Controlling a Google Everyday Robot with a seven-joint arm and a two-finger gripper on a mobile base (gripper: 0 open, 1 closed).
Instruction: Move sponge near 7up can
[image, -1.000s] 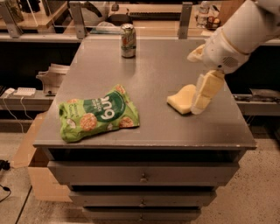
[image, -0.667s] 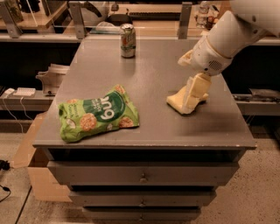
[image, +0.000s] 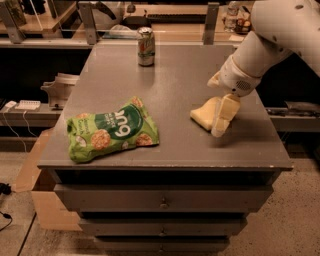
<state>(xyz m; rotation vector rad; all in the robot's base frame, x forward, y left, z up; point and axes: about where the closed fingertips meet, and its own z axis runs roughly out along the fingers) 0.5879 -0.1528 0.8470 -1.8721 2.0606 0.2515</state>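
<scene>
Lying left on the grey metal counter (image: 185, 75): a green crinkled snack bag (image: 113, 130). A silver-topped greenish-white 7up can (image: 146, 46) is standing at the far edge. Right, well apart, a pale yellow foam sponge (image: 204, 114) is lying, the cream-yellow end effector (image: 221, 120) touching it; its grip is open.

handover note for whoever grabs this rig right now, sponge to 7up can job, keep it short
Gripper: low over the right side of the table, right against the sponge; open, not holding it.
Sponge: lying on the table top, front right.
7up can: upright at the back, left of centre, well apart from the sponge.
Green snack bag: front left, off the direct line from sponge to can.
Done: gripper brought to the sponge.
Left: secure it, carry it back and left, and set it down beside the can without tipping the can.
</scene>
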